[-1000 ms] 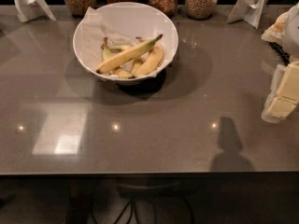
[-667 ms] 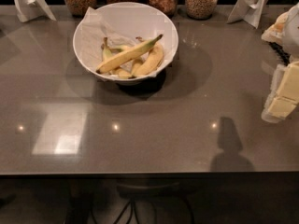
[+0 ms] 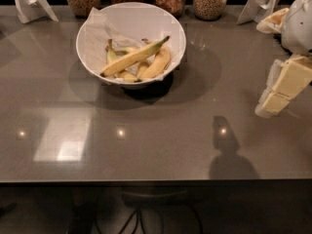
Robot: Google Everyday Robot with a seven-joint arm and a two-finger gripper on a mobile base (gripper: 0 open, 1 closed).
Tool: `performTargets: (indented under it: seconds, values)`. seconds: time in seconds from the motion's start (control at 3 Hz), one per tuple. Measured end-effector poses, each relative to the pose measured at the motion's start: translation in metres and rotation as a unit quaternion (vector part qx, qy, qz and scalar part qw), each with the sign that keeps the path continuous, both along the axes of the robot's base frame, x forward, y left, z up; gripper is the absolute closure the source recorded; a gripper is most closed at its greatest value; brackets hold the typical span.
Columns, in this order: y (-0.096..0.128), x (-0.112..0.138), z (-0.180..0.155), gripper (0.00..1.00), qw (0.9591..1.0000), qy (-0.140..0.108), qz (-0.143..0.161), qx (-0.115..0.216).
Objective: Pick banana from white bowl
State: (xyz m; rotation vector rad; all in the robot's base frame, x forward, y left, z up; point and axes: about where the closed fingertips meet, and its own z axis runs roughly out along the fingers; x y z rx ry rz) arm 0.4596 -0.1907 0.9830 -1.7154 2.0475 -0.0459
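— Firstly, the task item: where does the banana [image 3: 134, 57] lie?

— Inside the white bowl [image 3: 130, 5], on top of the other fruit. It runs nearly straight across the bowl, its greenish, dark-tipped end raised toward the bowl's right rim and its other end low near the front-left wall. Shorter bananas [image 3: 158, 65] lie under and beside it, touching it. Crumpled white paper [image 3: 97, 35] lines the bowl.

— And the bowl's own standing?

— Upright on the grey table [image 3: 146, 145], casting a dark shadow to its front and right. Four glass jars [image 3: 209, 1] of grains stand in a row just behind the bowl.

— Position of the gripper [image 3: 280, 89]?

— Well to the right of the bowl, at the frame's edge, lower than the bowl's rim line in the picture and apart from bowl and fruit. It shows as pale cream blocks below a white arm housing [image 3: 298, 26].

— Its state?

— Fully open. It touches nothing from the bowl.
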Motion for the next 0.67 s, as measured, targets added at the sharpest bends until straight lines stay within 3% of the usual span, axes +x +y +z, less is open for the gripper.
performTargets:
  seconds: [0.33,0.67]
  values:
    - [0.019,0.017,0.005,0.0,0.9987,-0.027,0.031,0.031]
    - [0.063,0.045,0.009,0.0,0.9932,-0.053,0.088,0.054]
